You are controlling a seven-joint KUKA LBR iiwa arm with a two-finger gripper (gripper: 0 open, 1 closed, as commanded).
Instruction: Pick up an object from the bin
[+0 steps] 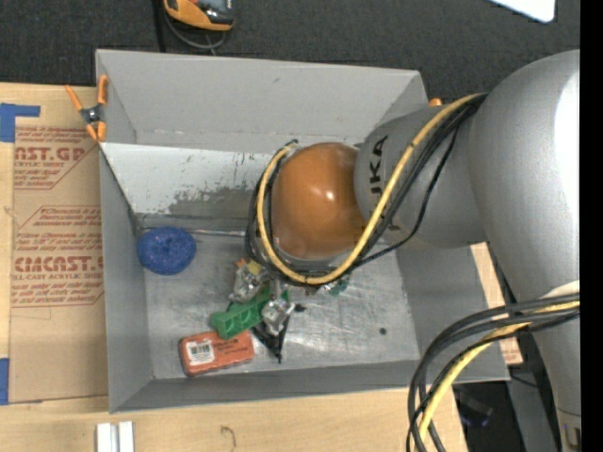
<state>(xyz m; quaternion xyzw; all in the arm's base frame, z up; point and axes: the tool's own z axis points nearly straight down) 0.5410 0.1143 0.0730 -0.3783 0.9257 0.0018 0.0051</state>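
End effector (pixel 273 314), grip state indiscernible, just beside green piece (pixel 236 320) on scuffed grey bin (pixel 358 332) floor; blue ball (pixel 167 250) left; wooden desk (pixel 283 427) beneath.

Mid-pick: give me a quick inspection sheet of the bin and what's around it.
Surface: grey bin floor, scuffed.
Job's things: green thing at the gripper; flat orange pack with a label, by the front wall; blue round lump at left.
Clutter: nothing seen.
Grippers: gripper low beside the green thing; contact unclear.
Cables: yellow-black cables loop round the orange cover.
Surroundings: orange-black device beyond the far wall.
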